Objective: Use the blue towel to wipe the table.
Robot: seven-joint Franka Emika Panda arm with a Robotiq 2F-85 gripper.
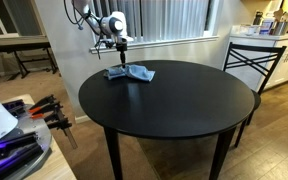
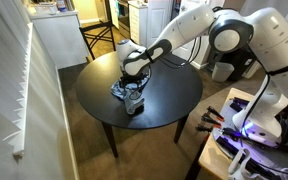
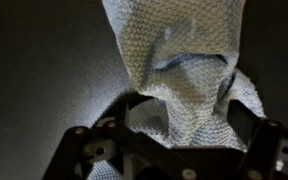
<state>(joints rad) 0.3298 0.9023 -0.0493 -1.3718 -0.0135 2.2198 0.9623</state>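
Observation:
The blue towel [image 1: 131, 73] lies crumpled on the far side of the round black table [image 1: 174, 105]. It also shows in the other exterior view [image 2: 130, 96] near the table edge by the window. My gripper [image 1: 117, 62] points down onto the towel's middle. In the wrist view the towel [image 3: 179, 60] is bunched into a ridge between the two fingers of the gripper [image 3: 179, 135], which are fully open. The fingertips themselves are in view.
A black chair [image 1: 252, 62] stands at the table's side, with a white counter [image 1: 284, 45] behind it. A window with blinds [image 1: 174, 18] runs behind the table. A bench with tools [image 1: 24, 125] sits close by.

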